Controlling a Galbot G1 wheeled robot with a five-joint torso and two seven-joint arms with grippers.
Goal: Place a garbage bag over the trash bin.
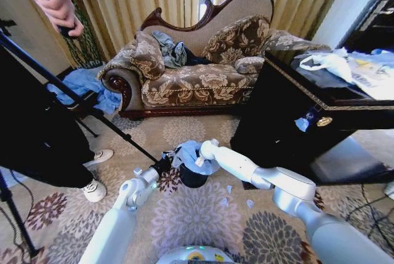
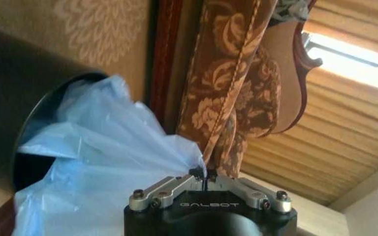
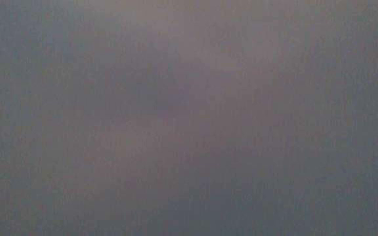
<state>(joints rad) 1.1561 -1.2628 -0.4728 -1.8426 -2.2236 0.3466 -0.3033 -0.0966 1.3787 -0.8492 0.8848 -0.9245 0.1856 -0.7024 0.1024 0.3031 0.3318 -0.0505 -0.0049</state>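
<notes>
Left gripper (image 2: 204, 173) clenched on bag (image 2: 104, 162) at bin (image 1: 192, 178) rim; right gripper's (image 1: 196, 153) fingers cannot be told; overpulling risks tearing bag or tipping bin.

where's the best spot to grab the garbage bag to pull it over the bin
Probably the loose open edge of the garbage bag, near the rim of the trash bin. It bunches into thin folds a pinch can close on. Come from outside the bin, as the left gripper does, its fingers closed on a fold.

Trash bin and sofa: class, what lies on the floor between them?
In the head view, only bare patterned carpet lies between the trash bin and the sofa.
</notes>
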